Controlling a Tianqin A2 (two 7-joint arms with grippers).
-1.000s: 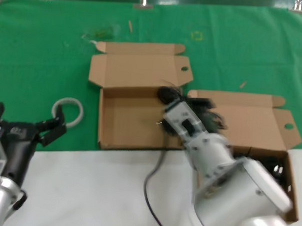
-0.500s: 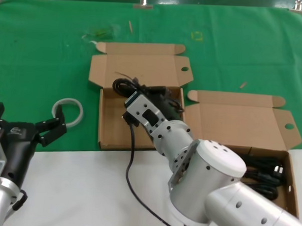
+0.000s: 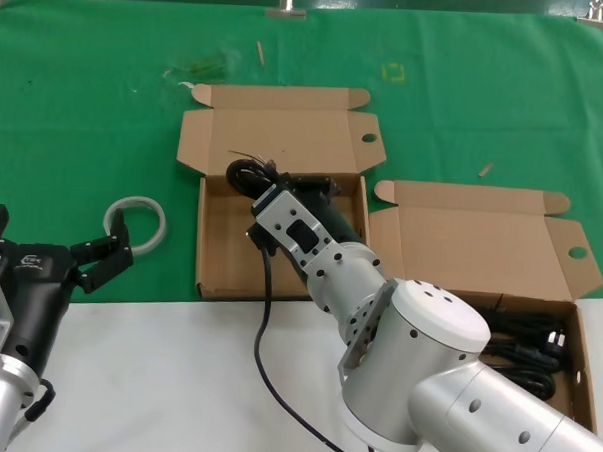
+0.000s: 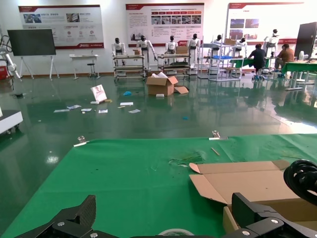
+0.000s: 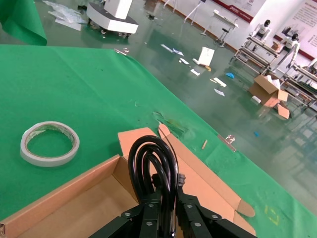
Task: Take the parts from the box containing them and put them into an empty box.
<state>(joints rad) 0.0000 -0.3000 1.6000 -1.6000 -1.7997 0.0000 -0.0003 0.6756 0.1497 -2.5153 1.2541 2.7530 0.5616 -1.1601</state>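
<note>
My right gripper point(image 3: 266, 187) is shut on a coiled black power cord point(image 3: 247, 172) and holds it over the back of the empty brown cardboard box point(image 3: 225, 258). My right wrist's own cable hangs over the box's front wall and the white table. In the right wrist view the fingers point(image 5: 148, 210) clamp the cord loop point(image 5: 151, 158) above the box floor point(image 5: 84, 203). The box containing the cords point(image 3: 581, 383) stands at the right front, with several black cords point(image 3: 521, 346) inside. My left gripper point(image 3: 51, 237) is open and empty at the lower left; it also shows in the left wrist view point(image 4: 163, 218).
A white tape ring point(image 3: 135, 224) lies on the green cloth left of the empty box; it also shows in the right wrist view point(image 5: 49, 144). Both box lids point(image 3: 275, 140) stand open toward the back. The white table edge point(image 3: 125, 378) runs along the front.
My right gripper carried the cord leftward from the gap between the boxes to over the empty box. In the last half second it hardly moved. The left arm stayed still.
</note>
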